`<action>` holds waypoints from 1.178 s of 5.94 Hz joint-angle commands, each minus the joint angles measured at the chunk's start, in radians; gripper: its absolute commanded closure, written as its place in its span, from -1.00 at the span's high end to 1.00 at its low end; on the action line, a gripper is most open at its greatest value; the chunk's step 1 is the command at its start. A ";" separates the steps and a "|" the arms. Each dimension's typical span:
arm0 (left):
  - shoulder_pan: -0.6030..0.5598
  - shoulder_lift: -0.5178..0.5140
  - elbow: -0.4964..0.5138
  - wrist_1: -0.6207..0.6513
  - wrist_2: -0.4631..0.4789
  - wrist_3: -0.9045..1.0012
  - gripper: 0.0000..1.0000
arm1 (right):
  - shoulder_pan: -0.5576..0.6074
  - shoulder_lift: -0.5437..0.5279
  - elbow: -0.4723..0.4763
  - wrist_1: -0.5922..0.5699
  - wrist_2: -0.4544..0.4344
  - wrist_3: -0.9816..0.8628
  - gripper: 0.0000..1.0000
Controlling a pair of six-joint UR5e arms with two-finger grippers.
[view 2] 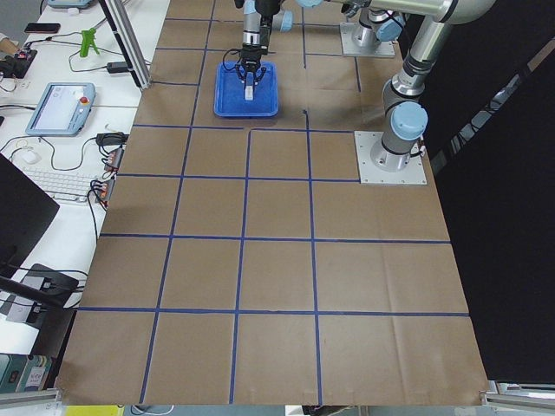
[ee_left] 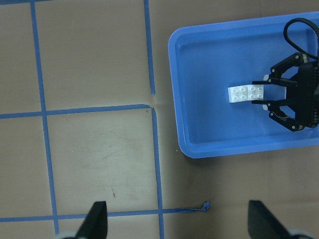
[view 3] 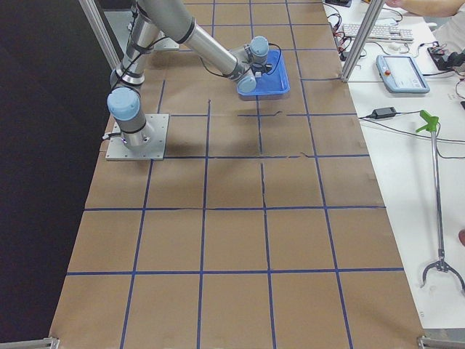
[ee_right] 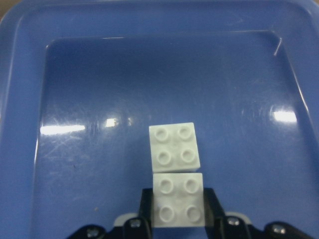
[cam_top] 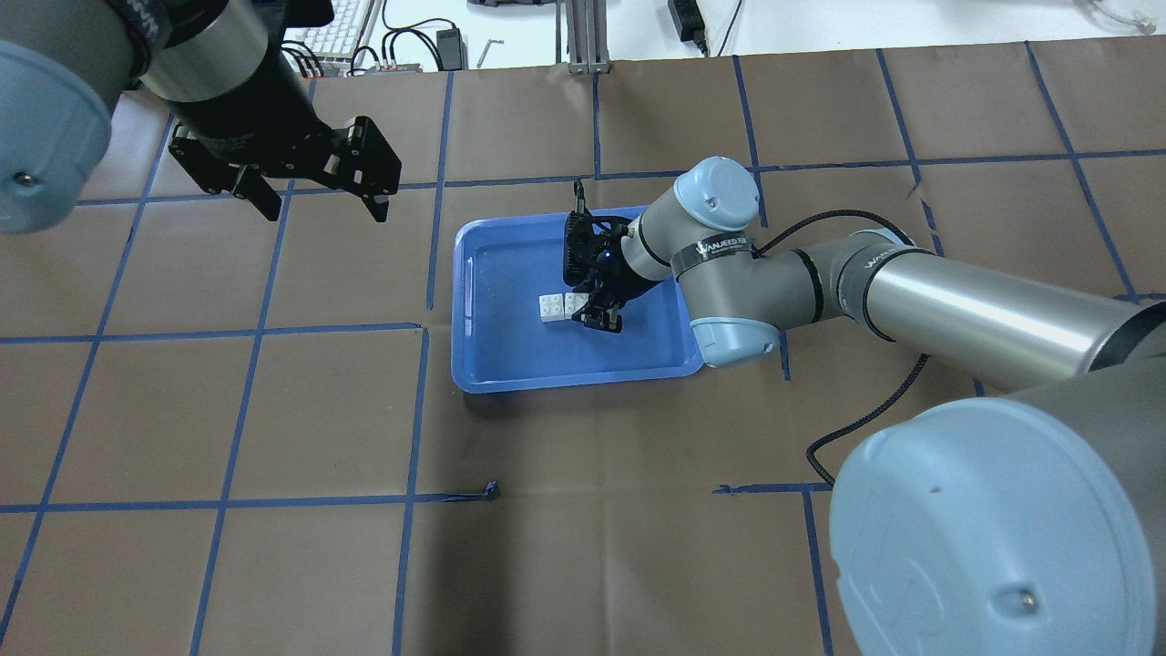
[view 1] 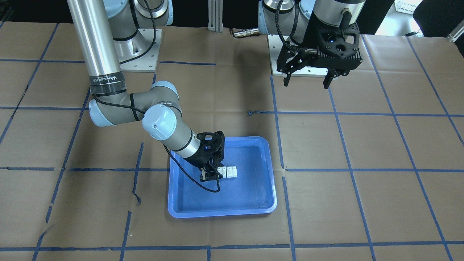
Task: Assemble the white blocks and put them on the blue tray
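left gripper (cam_top: 326, 214): hangs raised, jaws apart, well off the blue tray (cam_top: 510, 360). right gripper (ee_right: 178, 204): clamps the nearer of two white blocks (ee_right: 175, 148), the other touching it just beyond the fingertips, both on the tray floor.

Both arms look the same: brushed silver tubes, grey joints, and pale blue round caps (view 1: 159, 121) with a tiny screw in them. The right arm (view 1: 96, 43) wears a black band (view 1: 107, 82) with white lettering, plus a black braided cable (cam_top: 865, 415). The left arm (view 1: 337, 9) matches. The left tool (view 1: 306, 84) and right tool (view 1: 212, 176) are black open-framed plastic with a small blue light. The bases bolt to silver plates (view 1: 143, 54).
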 commanded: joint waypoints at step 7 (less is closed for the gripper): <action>0.000 0.005 0.000 -0.004 0.000 -0.002 0.99 | 0.000 0.003 0.000 -0.020 0.004 0.037 -0.33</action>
